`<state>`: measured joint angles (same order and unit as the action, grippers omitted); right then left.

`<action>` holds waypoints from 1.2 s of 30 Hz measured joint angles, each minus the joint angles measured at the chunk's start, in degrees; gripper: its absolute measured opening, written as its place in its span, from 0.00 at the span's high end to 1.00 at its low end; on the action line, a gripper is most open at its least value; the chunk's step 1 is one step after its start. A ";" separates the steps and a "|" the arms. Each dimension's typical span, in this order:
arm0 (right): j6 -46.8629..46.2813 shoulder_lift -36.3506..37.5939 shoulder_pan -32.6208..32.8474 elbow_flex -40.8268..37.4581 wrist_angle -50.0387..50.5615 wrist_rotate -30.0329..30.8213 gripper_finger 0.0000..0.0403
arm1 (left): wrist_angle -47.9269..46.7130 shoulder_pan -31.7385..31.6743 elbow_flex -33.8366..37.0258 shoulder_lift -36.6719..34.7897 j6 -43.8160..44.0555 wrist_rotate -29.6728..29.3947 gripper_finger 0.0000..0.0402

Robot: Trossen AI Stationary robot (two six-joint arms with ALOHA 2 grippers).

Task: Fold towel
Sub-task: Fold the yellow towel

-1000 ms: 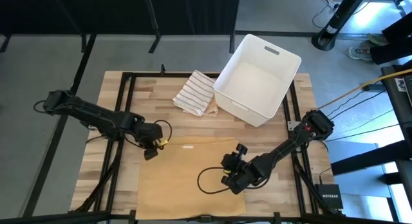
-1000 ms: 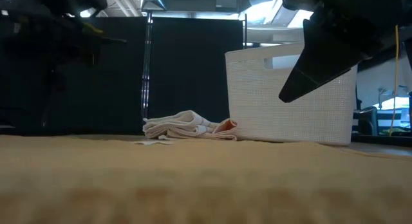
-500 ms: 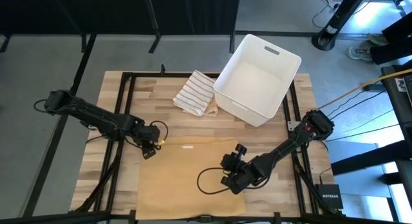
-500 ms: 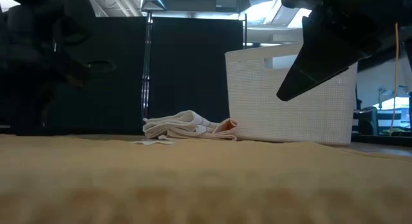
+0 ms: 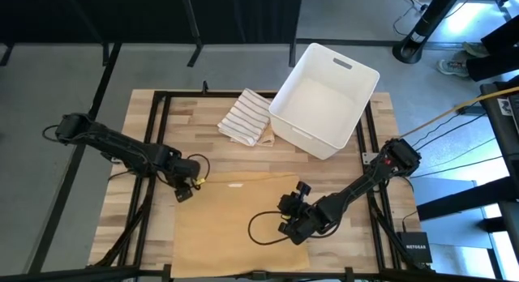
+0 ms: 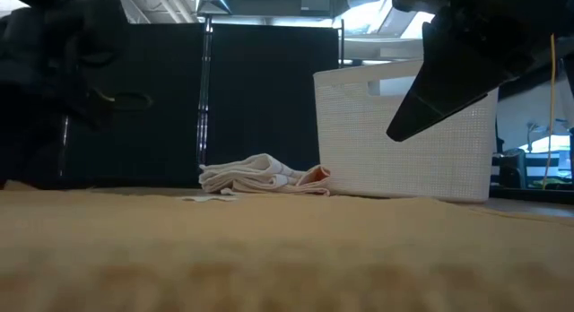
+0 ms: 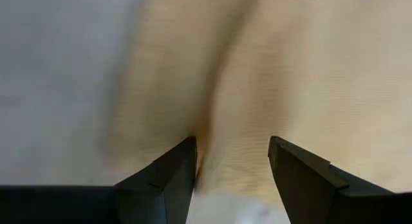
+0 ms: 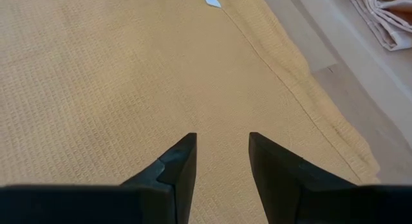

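The tabletop (image 5: 146, 112) is a wooden slab, and the biggest thing on it is the white basket (image 5: 324, 98) at the far side. Nearer me the tan towel (image 5: 235, 225) lies spread flat over the front middle, 1 layer as far as I can judge, so no fold is made yet. Beside the basket sits a striped cloth (image 5: 246, 117), already bundled up (not the one in play, I'd say).

The left tool (image 5: 183, 190) is down at the towel's far left corner, fingers (image 7: 164, 179) spread with the cloth's edge rising between them, gripping nothing yet. The right tool (image 5: 288, 225) hovers over the towel's right part, its fingers (image 8: 177, 166) parted too and empty above the weave.

To do this step well, I reckon the left tool wants to settle right on the hem so it pinches only the corner, and the right should take a matching hold on its own edge. Both should lift together, or the fold will skew.
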<state>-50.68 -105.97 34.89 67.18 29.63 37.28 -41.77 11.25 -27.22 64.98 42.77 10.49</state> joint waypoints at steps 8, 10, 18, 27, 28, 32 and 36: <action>1.48 0.00 0.00 0.00 0.00 -0.18 0.65 | 0.57 0.00 0.02 0.00 -2.06 -0.49 0.57; 2.24 0.14 0.00 0.00 0.11 -0.86 0.65 | 3.06 0.00 0.02 -0.01 -3.06 0.10 0.62; 4.34 3.24 -1.35 0.02 6.01 -1.88 0.65 | 5.54 0.08 -0.02 -0.01 -5.73 1.03 0.86; 10.89 4.35 -11.61 -0.73 16.62 -17.28 0.65 | 5.61 2.27 -0.01 -0.01 -5.49 0.63 0.97; 11.61 4.35 -13.39 -1.26 16.61 -19.25 0.65 | 5.61 2.42 -0.02 -0.01 -5.47 0.53 0.97; 8.54 4.35 -20.20 -3.10 16.68 -22.35 0.67 | 5.58 2.77 -0.01 -0.01 -5.39 -0.16 0.99; 4.08 4.35 -25.15 -5.55 12.64 -27.05 0.73 | 5.57 2.78 0.00 -0.01 -5.46 -0.62 0.98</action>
<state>-46.60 -101.62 9.74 61.63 42.27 10.23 -36.21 14.02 -27.22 64.97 37.31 9.87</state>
